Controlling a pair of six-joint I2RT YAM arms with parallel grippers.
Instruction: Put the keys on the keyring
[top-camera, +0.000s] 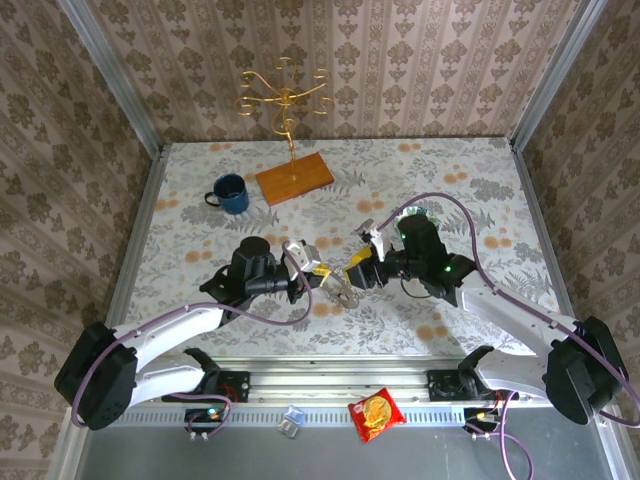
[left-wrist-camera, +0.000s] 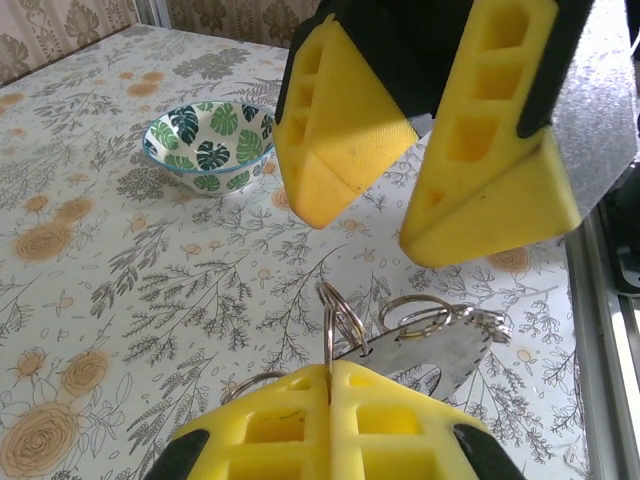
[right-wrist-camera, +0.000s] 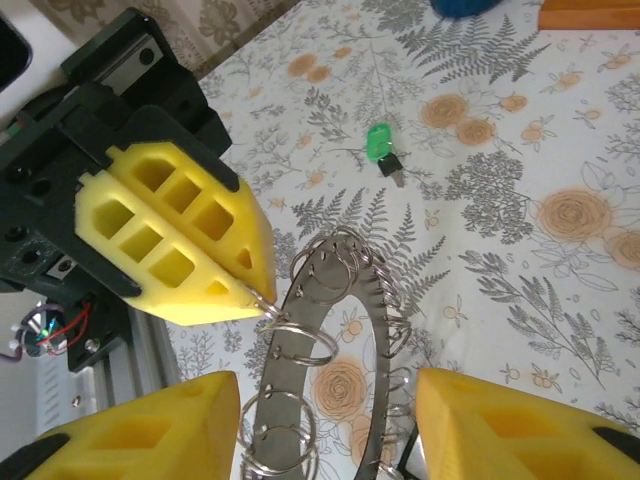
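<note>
My left gripper (left-wrist-camera: 330, 368) is shut on a thin wire keyring (left-wrist-camera: 340, 312), pinched edge-on between its yellow fingertips. That loop hangs on a wide flat grey ring plate (right-wrist-camera: 300, 330) that carries several wire loops. My right gripper (right-wrist-camera: 328, 390) is open, one yellow finger on each side of the plate and touching nothing. The two grippers face each other near the table's middle, left (top-camera: 322, 272) and right (top-camera: 358, 268). The keys lie loose on the cloth beyond the plate: a green-headed one (right-wrist-camera: 378, 142) and a dark one (right-wrist-camera: 392, 165) beside it.
A leaf-patterned bowl (left-wrist-camera: 205, 145) stands past the right gripper's fingers (left-wrist-camera: 320, 130). A blue mug (top-camera: 232, 193) and a wooden base (top-camera: 294, 178) with a gold stand sit at the back. A red snack packet (top-camera: 376, 413) lies on the front rail.
</note>
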